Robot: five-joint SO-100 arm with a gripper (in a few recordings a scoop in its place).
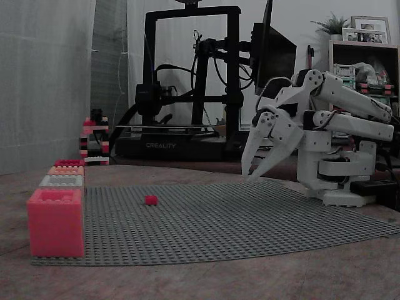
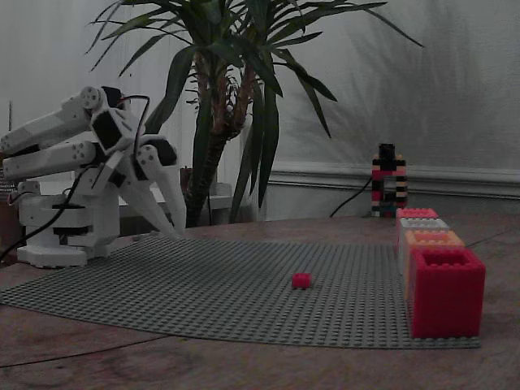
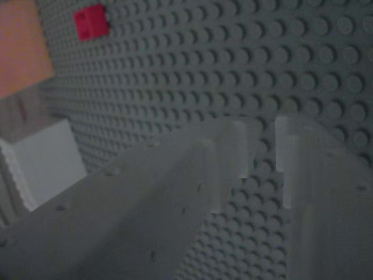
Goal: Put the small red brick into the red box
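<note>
So my pincer (image 1: 253, 175) is hanging just above the grey studded mat (image 1: 250, 219), near the edge closest to my base, holding nothing. The jaws have a narrow gap between the tips in the wrist view, so I'd call it slightly parted, not clamped on anything.

The small red brick (image 1: 151, 200) sits by itself out on the open middle of the mat, well apart from my pincer and also clear of the boxes. In the wrist view it's up in the top left corner (image 3: 91, 23), so I'm not lined up with it yet.

The boxes stand in a row along one edge of the mat. The red box (image 1: 69, 163) looks like the one furthest back in that row, behind the big pinkish-red box (image 1: 55, 223), the white one and the orange one. Its opening is hard to make out from here.

Handling-wise: I reckon the brick is hard plastic, super light, stiff, a bit slick on the sides. Tiny target, so I'd pinch it across two opposite flat side walls, low down, tips square to it. Off-centre and it'll probably twist or pop out. It might also be pressed onto the mat's studs, can't tell.
</note>
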